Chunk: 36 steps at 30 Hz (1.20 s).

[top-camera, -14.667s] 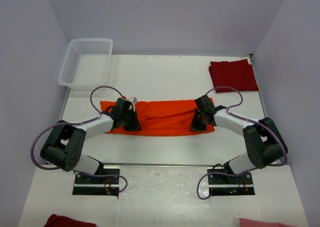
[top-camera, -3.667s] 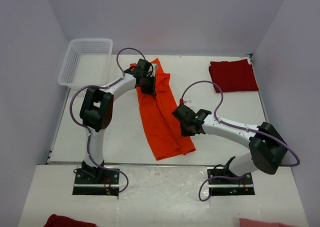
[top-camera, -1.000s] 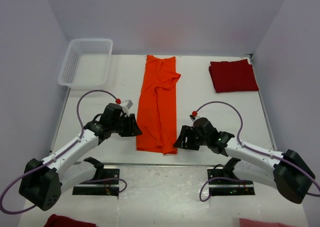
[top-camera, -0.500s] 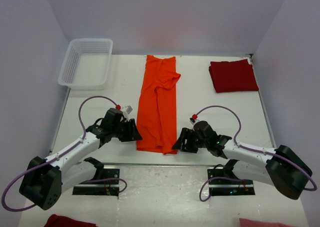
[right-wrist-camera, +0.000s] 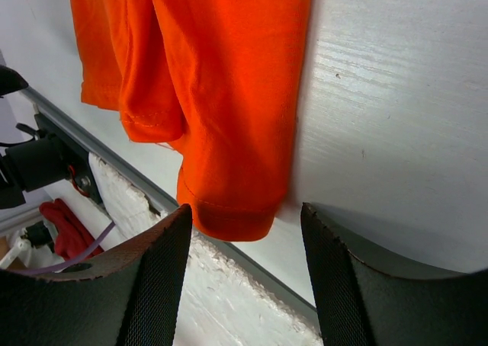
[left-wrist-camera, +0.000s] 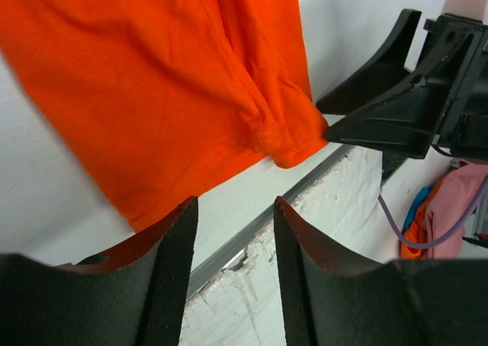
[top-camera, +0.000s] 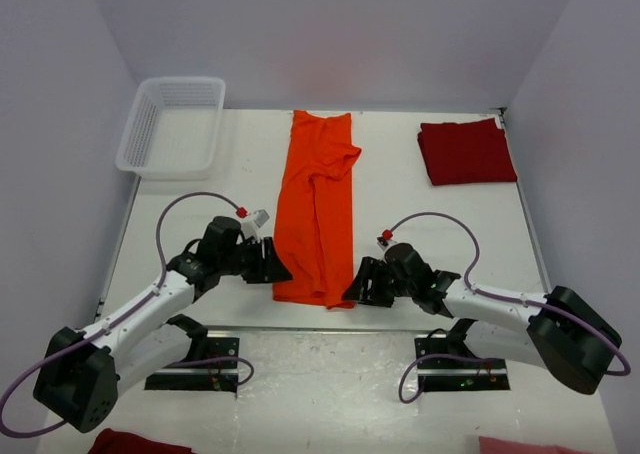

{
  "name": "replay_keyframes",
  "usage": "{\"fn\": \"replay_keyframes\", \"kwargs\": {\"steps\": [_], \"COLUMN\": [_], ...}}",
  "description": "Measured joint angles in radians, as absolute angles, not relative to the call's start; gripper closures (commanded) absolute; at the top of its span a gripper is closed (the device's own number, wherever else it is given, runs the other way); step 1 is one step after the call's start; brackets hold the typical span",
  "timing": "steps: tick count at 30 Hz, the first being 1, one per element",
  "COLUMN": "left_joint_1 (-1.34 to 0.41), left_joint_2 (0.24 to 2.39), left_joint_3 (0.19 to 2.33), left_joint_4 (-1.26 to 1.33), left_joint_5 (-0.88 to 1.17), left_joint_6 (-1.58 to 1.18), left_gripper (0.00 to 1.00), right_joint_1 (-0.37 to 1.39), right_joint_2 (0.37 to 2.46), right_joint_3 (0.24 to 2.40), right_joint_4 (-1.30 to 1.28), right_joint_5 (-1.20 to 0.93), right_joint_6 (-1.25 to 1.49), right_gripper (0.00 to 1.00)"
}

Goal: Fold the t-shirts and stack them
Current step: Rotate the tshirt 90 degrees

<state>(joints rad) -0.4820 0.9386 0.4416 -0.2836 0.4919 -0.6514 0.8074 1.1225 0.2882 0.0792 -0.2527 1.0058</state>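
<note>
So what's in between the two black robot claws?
The near end of the long bright orange cloth t-shirt lies between the left gripper and right gripper; the top view shows it.

Orange t-shirt [left-wrist-camera: 152,79] wholly within top view frame

White arm links [top-camera: 135,312], black joints [top-camera: 220,239], looping purple cables [top-camera: 195,195], black left hand [top-camera: 275,267] and right hand [top-camera: 356,284]

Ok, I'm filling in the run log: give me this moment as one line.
orange shirt: folded lengthwise, flat | left pincer: open, beside near-left corner | right pincer: open, beside near-right corner | red shirt: folded, far right
</note>
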Motion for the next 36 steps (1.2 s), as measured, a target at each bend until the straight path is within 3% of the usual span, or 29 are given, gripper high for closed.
{"fn": "replay_keyframes", "kwargs": {"steps": [13, 36], "left_joint_1": [-0.755, -0.88], "left_joint_2": [1.104, 1.419], "left_joint_3": [0.443, 0.532], "left_joint_4": [-0.099, 0.073], "left_joint_5": [0.512, 0.466], "left_joint_6": [-0.764, -0.831], "left_gripper": [0.59, 0.58], "right_joint_1": [0.808, 0.808], "right_joint_2": [1.1, 1.023], "right_joint_3": [0.288, 0.248], "right_joint_4": [0.065, 0.06], "right_joint_5": [-0.244, -0.218], "right_joint_6": [1.005, 1.004], "right_gripper": [0.39, 0.39]}}
